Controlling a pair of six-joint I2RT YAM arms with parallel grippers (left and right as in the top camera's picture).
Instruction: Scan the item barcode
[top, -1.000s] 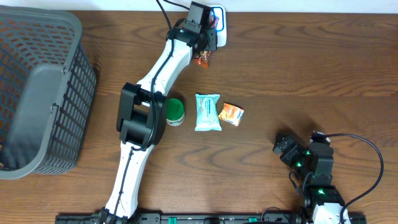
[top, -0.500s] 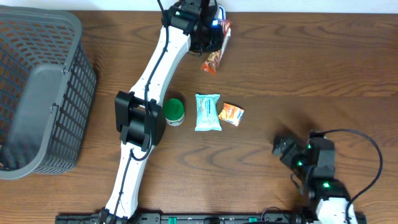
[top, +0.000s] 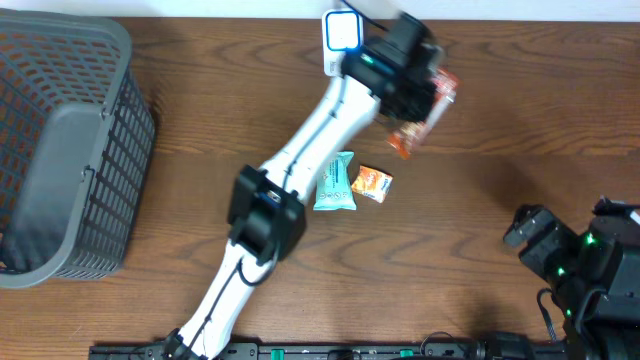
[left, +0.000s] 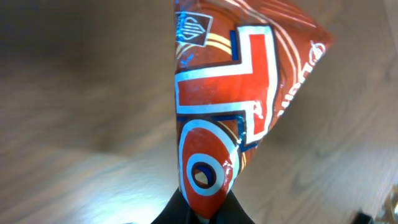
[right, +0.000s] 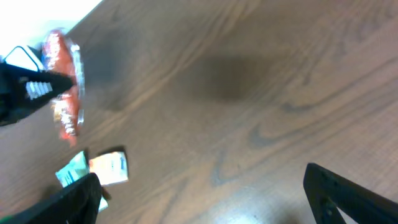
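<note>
Far left, the grey basket (top: 60, 150) sits at the desk (top: 520, 120) edge, and mid-desk I see a teal packet (top: 335, 182) just beside a small orange packet (top: 372, 183). My left hand (left: 202, 210) is clamped on the red snack packet (left: 224, 106), holding it above the desk just right of the white scanner (top: 342, 32) at the back edge. Far right, my right hand (right: 200, 180) hangs with fingers spread wide, gripping nothing.

Table's (top: 520, 130) right side open — basket (top: 138, 140) blocks the left.
</note>
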